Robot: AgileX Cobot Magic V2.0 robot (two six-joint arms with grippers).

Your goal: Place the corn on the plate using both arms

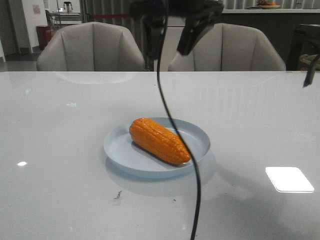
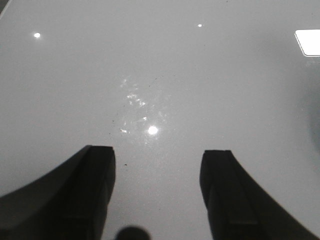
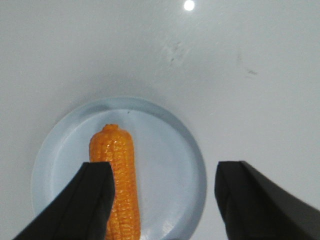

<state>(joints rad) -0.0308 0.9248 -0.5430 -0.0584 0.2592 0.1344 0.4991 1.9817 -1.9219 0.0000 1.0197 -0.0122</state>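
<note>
The orange-yellow corn lies slantwise inside the pale blue plate, blunt end toward the far left, tapered end toward the near right. From high above, my right gripper looks down on the plate and the corn. It is open with nothing between its fingers and well clear of both. My left gripper is also open, hovering over bare glossy table with nothing in it. The plate and the corn do not show in the left wrist view.
A dark arm part hangs at the top of the front view. Its black cable droops in front of the plate. Two grey chairs stand beyond the table's far edge. A bright rectangular reflection lies at the near right.
</note>
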